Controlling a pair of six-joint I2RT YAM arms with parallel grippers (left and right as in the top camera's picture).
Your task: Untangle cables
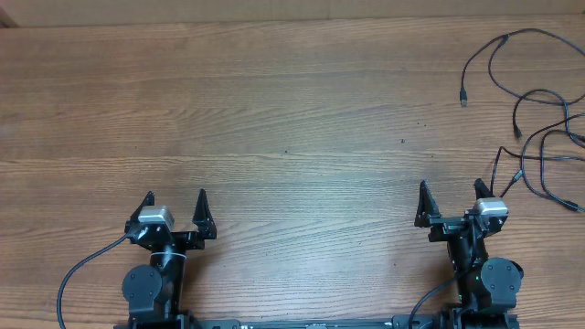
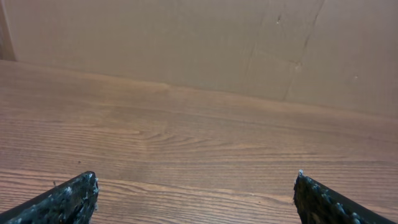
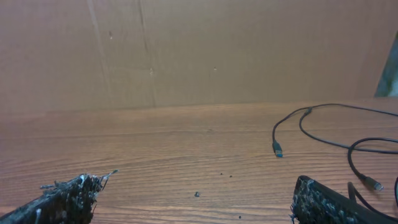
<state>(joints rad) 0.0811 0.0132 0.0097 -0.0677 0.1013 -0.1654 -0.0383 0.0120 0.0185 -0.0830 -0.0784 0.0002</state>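
Several thin black cables (image 1: 535,96) lie loosely crossed over one another at the table's far right, running off the right edge. One plug end (image 1: 463,99) points toward the table's middle; in the right wrist view that plug (image 3: 277,149) lies ahead and to the right, with more cable (image 3: 348,146) beyond it. My right gripper (image 1: 452,191) stands open near the front edge, just left of the nearest cable loop, nothing between its fingers (image 3: 320,199). At the front left my left gripper (image 1: 175,201) is open over bare wood, far from the cables; its fingertips (image 2: 78,193) frame empty table.
A brown cardboard wall (image 3: 186,50) stands along the back of the wooden table (image 1: 292,137). A few small dark specks (image 3: 197,194) lie on the wood ahead of the right gripper. Thick arm cables (image 1: 78,274) trail at the front by the bases.
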